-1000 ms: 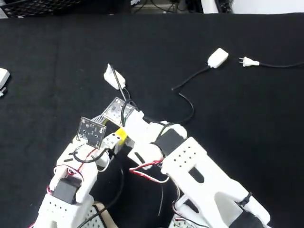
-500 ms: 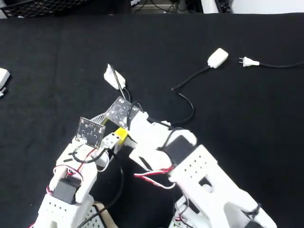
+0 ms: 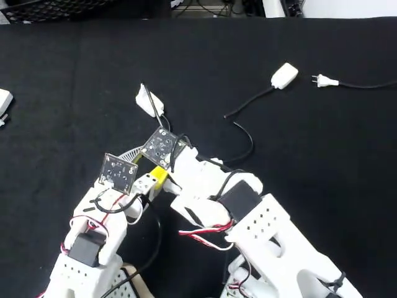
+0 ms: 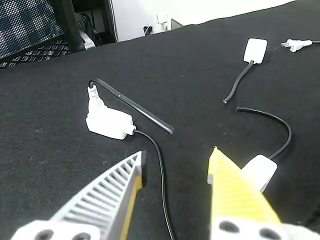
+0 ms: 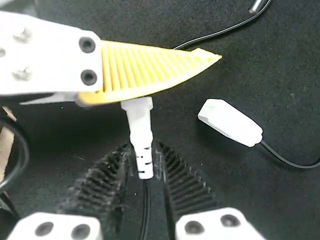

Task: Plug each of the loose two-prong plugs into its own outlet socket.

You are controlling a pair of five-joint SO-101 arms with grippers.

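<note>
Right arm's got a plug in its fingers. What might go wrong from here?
The yellow finger of the left gripper crosses the tip of the plug held by the right gripper; moving forward may knock it askew. The nearby socket lies loose and out of line with the plug, so it might slide when pushed.

- High view: fixed overhead, it looks steeply down on the table [image 3: 74, 62], with the arms' bases nearest.
- Left wrist view: low behind the left gripper [image 4: 178, 151], it faces out across the table. It shares the near socket [image 4: 107, 122] and far socket [image 4: 255, 50] with the high view.
- Right wrist view: it looks down from close above the plug [image 5: 141, 135] and shares the left arm's yellow finger [image 5: 150, 65].
</note>
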